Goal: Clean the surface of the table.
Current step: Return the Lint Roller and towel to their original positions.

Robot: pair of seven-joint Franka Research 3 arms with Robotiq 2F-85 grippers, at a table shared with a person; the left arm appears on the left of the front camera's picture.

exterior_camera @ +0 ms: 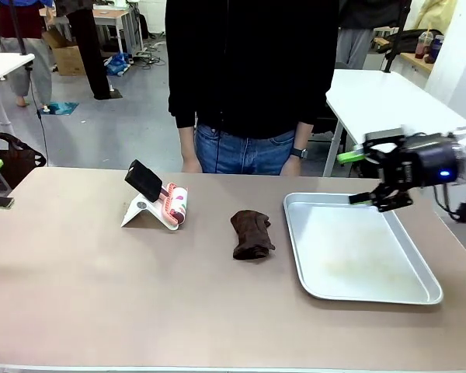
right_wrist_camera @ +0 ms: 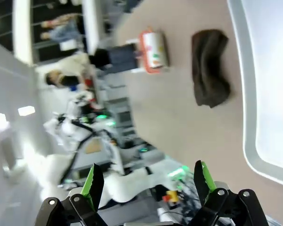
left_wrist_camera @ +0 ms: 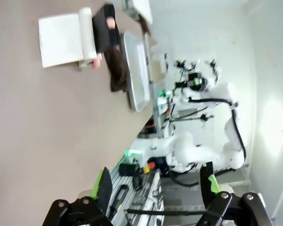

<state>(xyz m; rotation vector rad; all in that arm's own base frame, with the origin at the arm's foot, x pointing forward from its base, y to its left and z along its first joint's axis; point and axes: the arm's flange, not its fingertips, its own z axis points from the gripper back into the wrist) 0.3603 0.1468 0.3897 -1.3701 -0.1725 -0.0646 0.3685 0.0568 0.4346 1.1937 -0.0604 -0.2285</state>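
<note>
The table (exterior_camera: 85, 287) takes nearly all the width of the front view, with its smooth matte beige-brown top and a thin pale edge along the near side. It is the thing to be cleaned, so nobody takes hold of it; I judge it heavy, stiff and fixed, and its flat top should let a cloth glide without catching.

The thing to grasp is more likely the dark brown cloth (exterior_camera: 252, 234), which lies crumpled near the middle of the table, between the roller on its white stand (exterior_camera: 157, 203) and the silver tray (exterior_camera: 419, 286). It looks soft and light, and it will fold under the fingers, so a pinch from above on its thick middle seems the safest hold. The roller has a black handle and a pink printed sleeve.

The right gripper (exterior_camera: 363, 177) hovers over the far edge of the tray with its jaws wide and nothing between them. The left gripper (left_wrist_camera: 156, 188) also stands wide and empty, at the left end of the table.

I can read no brand or writing; the print on the roller sleeve is too small.
</note>
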